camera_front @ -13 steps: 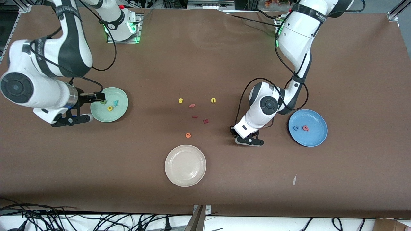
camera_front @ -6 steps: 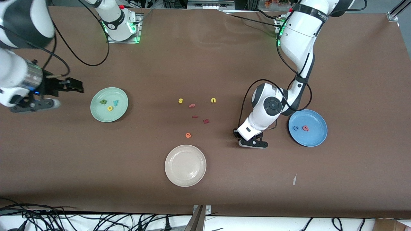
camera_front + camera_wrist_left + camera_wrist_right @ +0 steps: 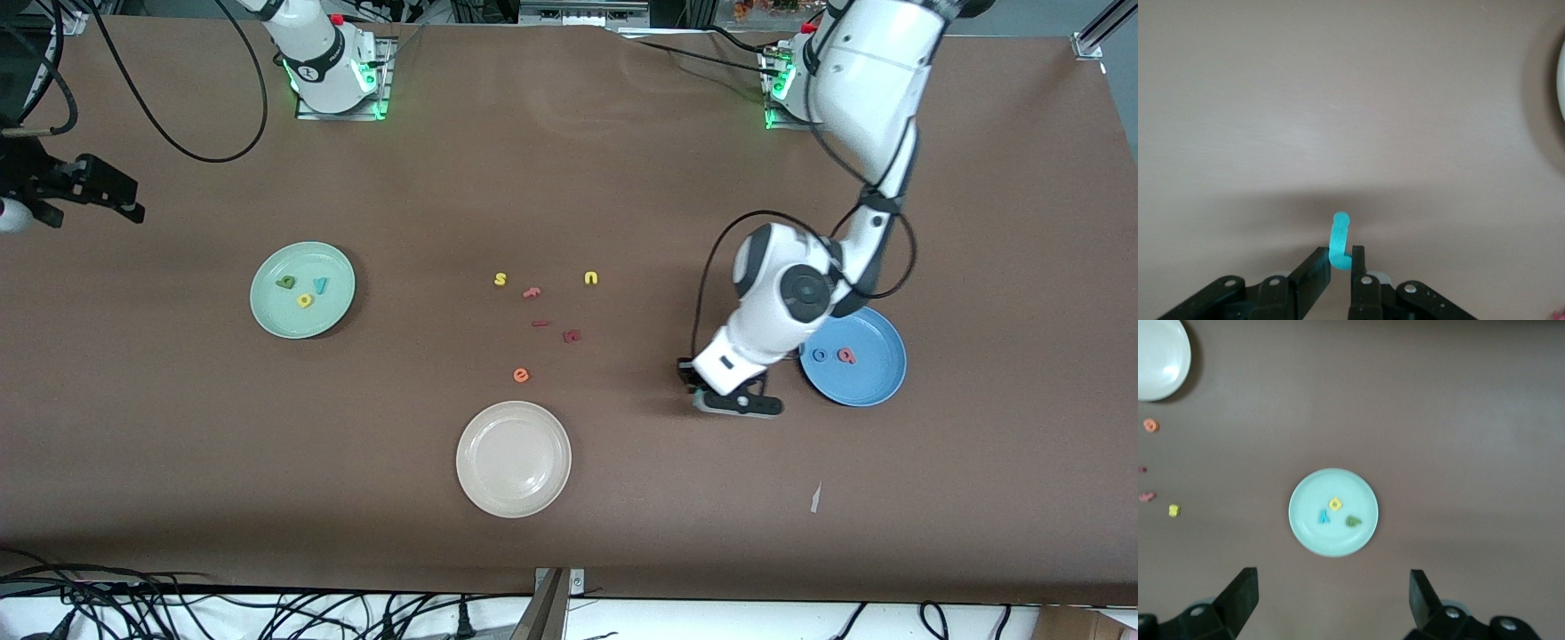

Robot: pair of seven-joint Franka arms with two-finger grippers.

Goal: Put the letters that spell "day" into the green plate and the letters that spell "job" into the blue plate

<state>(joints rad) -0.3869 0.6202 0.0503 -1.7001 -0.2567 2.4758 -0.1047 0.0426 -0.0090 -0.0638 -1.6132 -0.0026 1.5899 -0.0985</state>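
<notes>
Teal hooked "j" [image 3: 1339, 239] sits clamped in my left gripper [image 3: 1339, 270], over bare table beside the blue plate [image 3: 876, 387], which holds two letters. Three letters lie in the green plate [image 3: 267, 320]. My right gripper [image 3: 1331, 600], fingers apart, is half cut off.

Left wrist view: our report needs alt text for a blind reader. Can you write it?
The left gripper is shut on a teal "j" that sticks out between its fingers, over bare brown table. The rim of a white plate shows at the picture's edge.
</notes>
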